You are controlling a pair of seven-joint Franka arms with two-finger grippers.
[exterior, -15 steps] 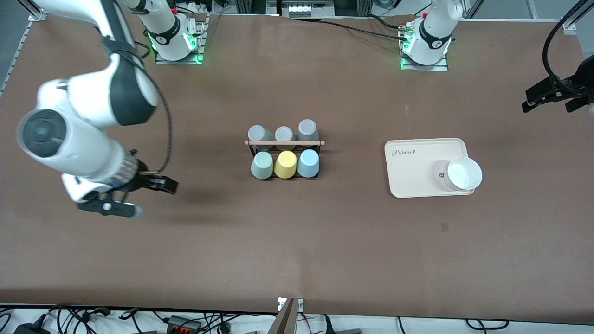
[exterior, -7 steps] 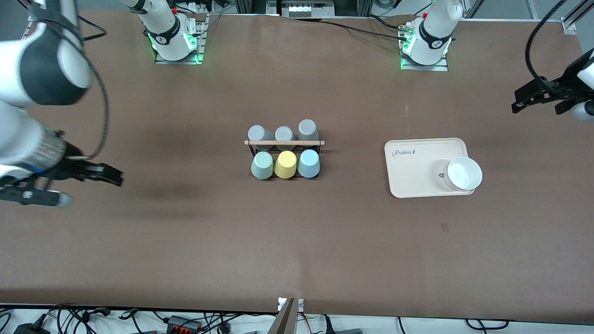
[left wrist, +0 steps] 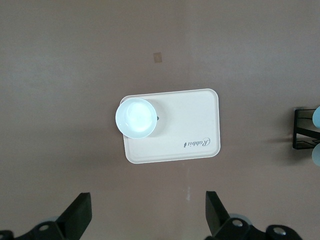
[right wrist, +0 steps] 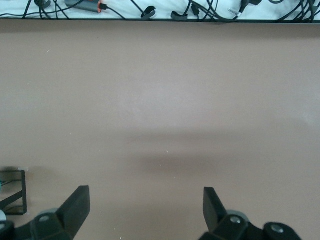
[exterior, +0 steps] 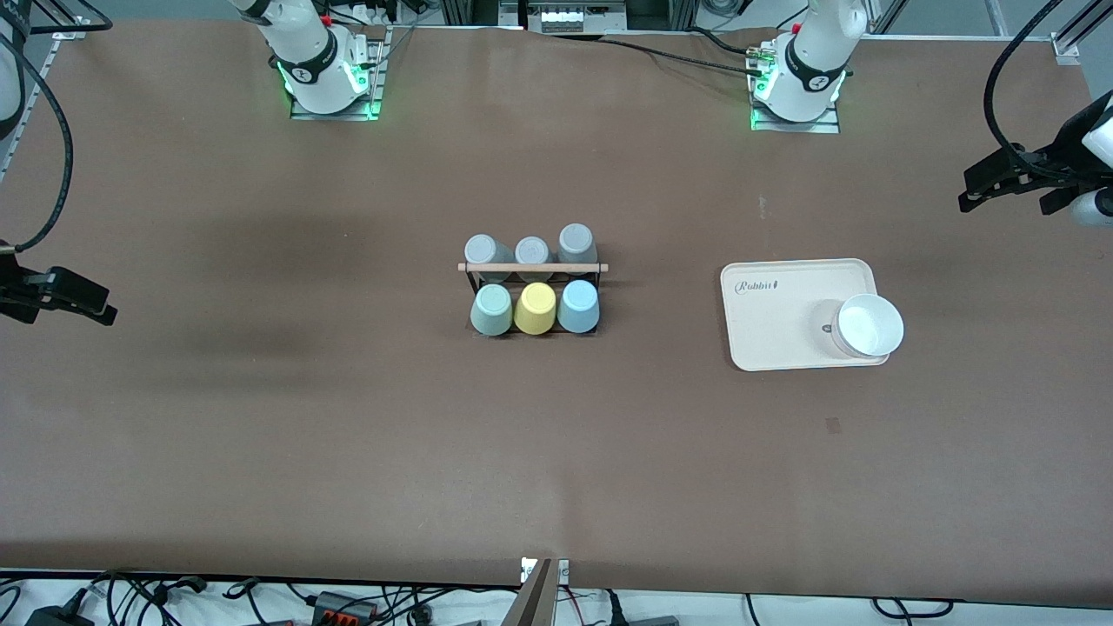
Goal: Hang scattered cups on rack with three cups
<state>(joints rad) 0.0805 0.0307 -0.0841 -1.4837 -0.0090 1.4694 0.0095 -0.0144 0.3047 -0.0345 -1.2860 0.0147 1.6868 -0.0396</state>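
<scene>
The black wire rack (exterior: 474,283) with its wooden rod (exterior: 532,268) stands mid-table. The sage green cup (exterior: 491,309), a yellow cup (exterior: 535,308) and the light blue cup (exterior: 578,306) sit upside down on its row nearer the camera. Three grey cups (exterior: 531,249) sit on the farther row. My right gripper (exterior: 78,300) is open and empty, up over the table's edge at the right arm's end. My left gripper (exterior: 1000,178) is open and empty, up over the left arm's end. In the left wrist view a corner of the rack (left wrist: 303,129) shows.
A beige tray (exterior: 783,304) lies toward the left arm's end, with a white bowl (exterior: 867,326) on its corner; both show in the left wrist view, the tray (left wrist: 185,125) and bowl (left wrist: 135,117). Cables (right wrist: 150,10) lie past the table's edge in the right wrist view.
My right arm has drawn away from the rack toward its own end of the table, now nearly out of the front view. My left gripper shifted slightly then stayed still.
</scene>
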